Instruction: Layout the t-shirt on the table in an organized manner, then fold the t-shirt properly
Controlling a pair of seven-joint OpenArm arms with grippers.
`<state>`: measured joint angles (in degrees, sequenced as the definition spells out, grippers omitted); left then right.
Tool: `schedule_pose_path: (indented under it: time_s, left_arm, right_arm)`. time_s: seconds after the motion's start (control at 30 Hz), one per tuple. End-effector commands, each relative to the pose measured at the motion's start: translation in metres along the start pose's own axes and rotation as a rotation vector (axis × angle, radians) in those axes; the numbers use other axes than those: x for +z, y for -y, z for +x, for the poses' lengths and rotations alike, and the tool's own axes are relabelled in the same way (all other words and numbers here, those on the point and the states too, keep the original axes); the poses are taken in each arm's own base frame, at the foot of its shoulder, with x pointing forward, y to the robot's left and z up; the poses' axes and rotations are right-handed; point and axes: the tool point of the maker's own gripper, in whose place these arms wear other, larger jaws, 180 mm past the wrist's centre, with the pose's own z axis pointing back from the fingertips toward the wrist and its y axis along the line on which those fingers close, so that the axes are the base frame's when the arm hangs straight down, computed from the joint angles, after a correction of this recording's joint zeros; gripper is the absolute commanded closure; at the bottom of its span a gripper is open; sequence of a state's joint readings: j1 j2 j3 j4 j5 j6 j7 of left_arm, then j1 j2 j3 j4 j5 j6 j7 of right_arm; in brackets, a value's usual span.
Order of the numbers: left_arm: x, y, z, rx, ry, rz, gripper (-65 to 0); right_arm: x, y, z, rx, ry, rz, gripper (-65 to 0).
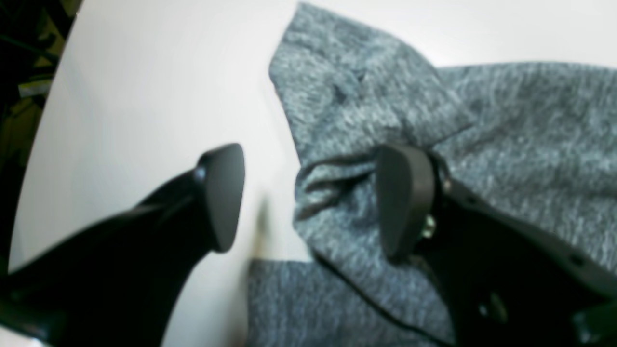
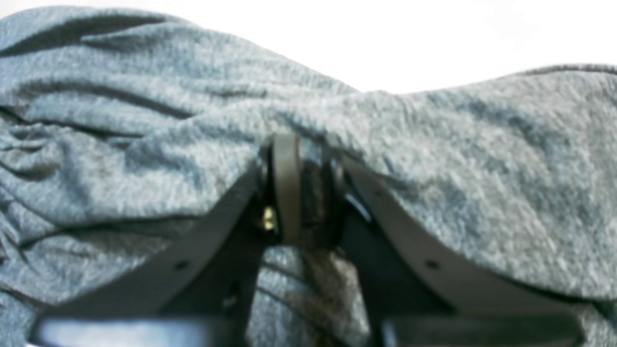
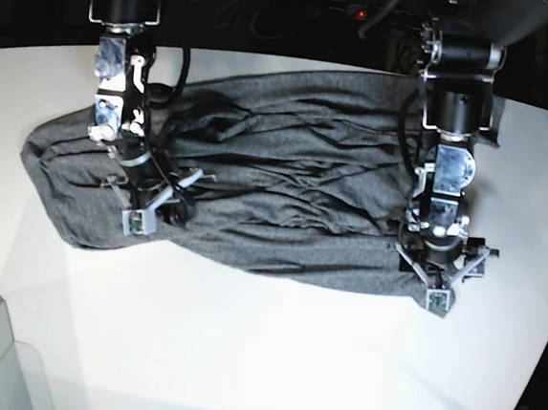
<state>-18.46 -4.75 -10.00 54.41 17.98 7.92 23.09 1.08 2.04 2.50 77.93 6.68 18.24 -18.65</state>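
T-shirt [image 3: 255,203]: sleeves hidden, table [image 3: 270,358] centre. Right gripper [image 2: 301,188] pinching fabric, 9 o'clock; left gripper [image 1: 308,202] jaws wide, empty, 3 o'clock.

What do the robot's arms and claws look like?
Both arms are chunky black and silver-grey metal segments with black cables looping beside them. The left claw has two smooth, matte black, rounded paddle-shaped fingers. The right claw has dark grey fingers with small screw holes and a brass-coloured bolt.
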Motion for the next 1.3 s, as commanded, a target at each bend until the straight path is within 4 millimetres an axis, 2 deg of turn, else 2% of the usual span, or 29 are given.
schedule_pose_path:
  time_s: [0.0, 0.1, 0.17, 0.27, 0.3, 0.37, 0.4, 0.43, 0.47, 0.63, 0.87, 0.93, 1.07, 1.2, 1.27]
  left_arm:
    - [-0.002, -0.006, 0.02, 0.006, 0.036, 0.016, -41.6]
    - [-0.003, -0.005, 0.016, 0.007, 0.028, 0.013, -39.3]
    - [-0.003, -0.005, 0.016, 0.011, 0.029, 0.013, -30.0]
    - [-0.002, -0.006, 0.018, 0.014, 0.037, 0.015, -12.7]
    - [-0.002, -0.008, 0.02, 0.018, 0.049, 0.019, -9.4]
    - [-0.003, -0.017, 0.019, 0.058, 0.066, 0.04, -4.9]
    - [-0.003, -0.026, 0.013, 0.09, 0.064, 0.06, -3.1]
    - [-0.002, -0.037, 0.012, 0.136, 0.077, 0.086, -1.3]
    - [0.001, -0.041, 0.014, 0.196, 0.093, 0.098, 0.0]
    - [0.008, -0.083, -0.002, 0.533, 0.119, 0.179, -0.4]
    - [0.003, -0.084, -0.029, 0.883, 0.017, 0.069, -0.6]
    - [0.002, -0.08, -0.029, 1.0, -0.01, -0.001, -1.8]
    - [0.007, -0.071, -0.012, 1.196, 0.011, -0.233, -9.5]
    - [0.015, -0.077, 0.007, 1.357, 0.079, -0.387, -10.6]
    - [0.02, -0.081, 0.005, 1.426, 0.096, -0.422, -10.6]
  right_arm:
    - [-0.001, -0.001, 0.02, 0.003, 0.06, 0.01, -6.9]
    - [-0.001, -0.001, 0.02, 0.003, 0.06, 0.01, -6.9]
    - [-0.001, -0.001, 0.02, 0.003, 0.06, 0.01, -6.9]
    - [-0.001, -0.001, 0.019, 0.003, 0.059, 0.01, -6.9]
    - [-0.001, -0.001, 0.019, 0.003, 0.059, 0.01, -6.9]
    - [0.0, -0.001, 0.018, 0.002, 0.057, 0.01, -6.9]
    - [0.0, -0.001, 0.017, 0.002, 0.056, 0.01, -6.9]
    - [0.0, -0.001, 0.017, 0.002, 0.056, 0.01, -6.9]
    - [0.0, -0.001, 0.017, 0.002, 0.056, 0.01, -6.9]
    - [0.0, -0.001, 0.017, 0.002, 0.056, 0.01, -6.9]
    - [-0.001, -0.004, 0.016, 0.005, 0.053, 0.017, -6.9]
    - [-0.002, -0.003, 0.012, 0.001, 0.041, 0.017, -6.9]
    - [-0.005, -0.002, 0.002, -0.008, 0.016, 0.017, -6.9]
    - [-0.007, -0.002, -0.007, -0.017, -0.008, 0.017, -6.9]
    - [-0.007, -0.002, -0.008, -0.018, -0.01, 0.017, -6.9]
